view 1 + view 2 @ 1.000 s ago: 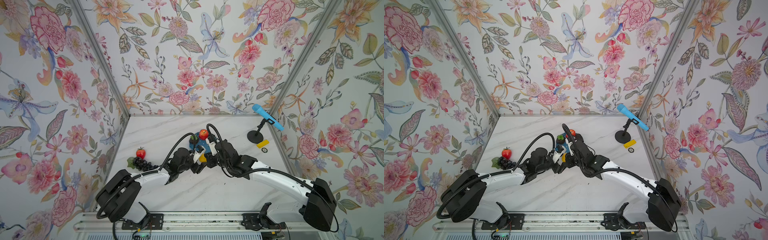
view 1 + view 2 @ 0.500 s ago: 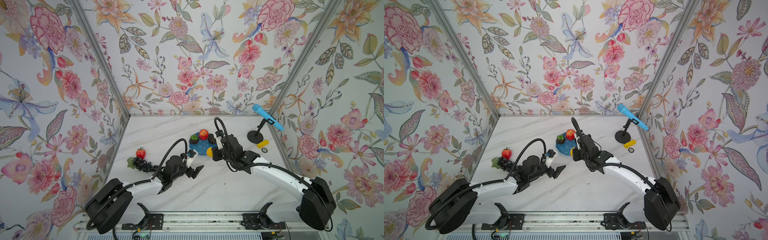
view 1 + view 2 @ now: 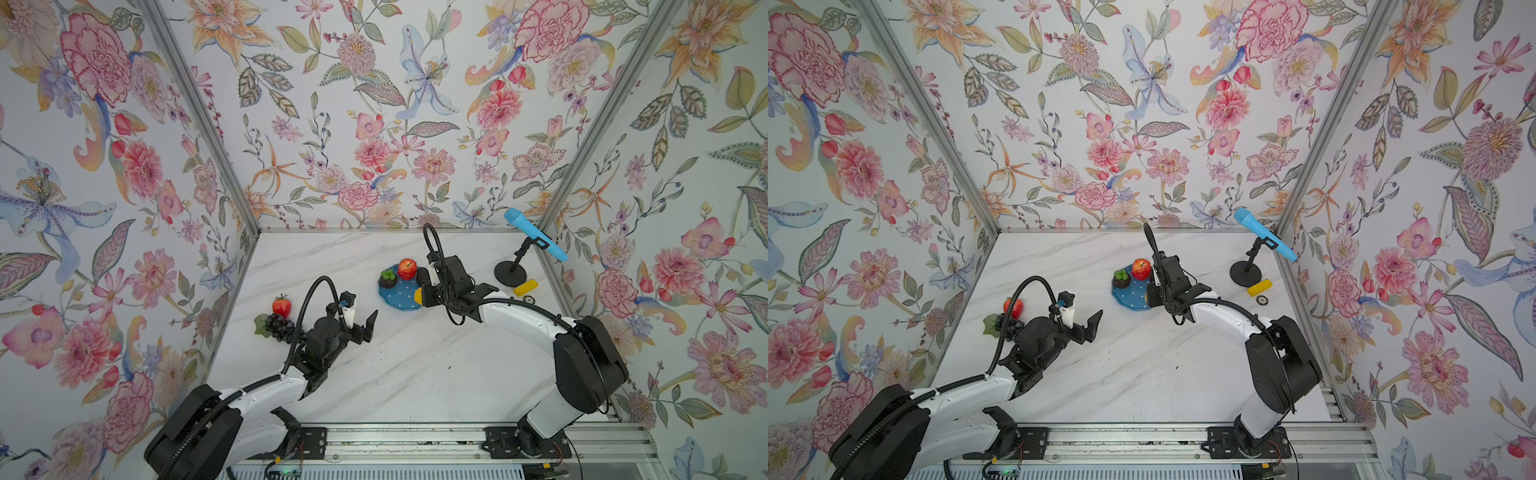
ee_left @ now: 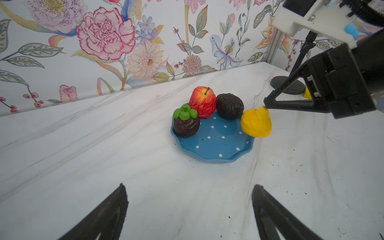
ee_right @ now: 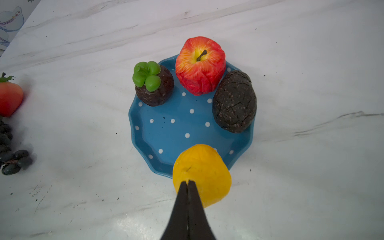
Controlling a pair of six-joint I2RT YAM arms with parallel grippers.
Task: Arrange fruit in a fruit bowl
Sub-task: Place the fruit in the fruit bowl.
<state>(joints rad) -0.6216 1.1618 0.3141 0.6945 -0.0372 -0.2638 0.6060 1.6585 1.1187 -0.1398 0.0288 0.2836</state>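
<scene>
The blue polka-dot fruit bowl (image 3: 400, 298) (image 5: 176, 133) holds a red apple (image 5: 200, 64), a green-topped dark fruit (image 5: 153, 83) and a dark avocado (image 5: 234, 101). A yellow lemon (image 5: 202, 172) (image 4: 256, 122) sits at the bowl's rim on the right arm's side. My right gripper (image 5: 188, 182) (image 4: 265, 105) is shut, pinching the lemon's pointed end. My left gripper (image 3: 361, 309) (image 4: 189, 186) stands open and empty over bare table, well short of the bowl. A strawberry (image 3: 281, 306) and a grape bunch (image 3: 279, 326) lie by the left wall, beside the left arm.
A blue microphone (image 3: 534, 235) on a black round stand base (image 3: 510, 274) stands at the back right. A yellow block (image 3: 525, 287) and a small round piece (image 3: 528, 299) lie next to it. Floral walls close in the left, back and right sides.
My left gripper opened wider and drew back from the bowl toward the front left. My right gripper, shut throughout, carried the lemon to the bowl's rim.
</scene>
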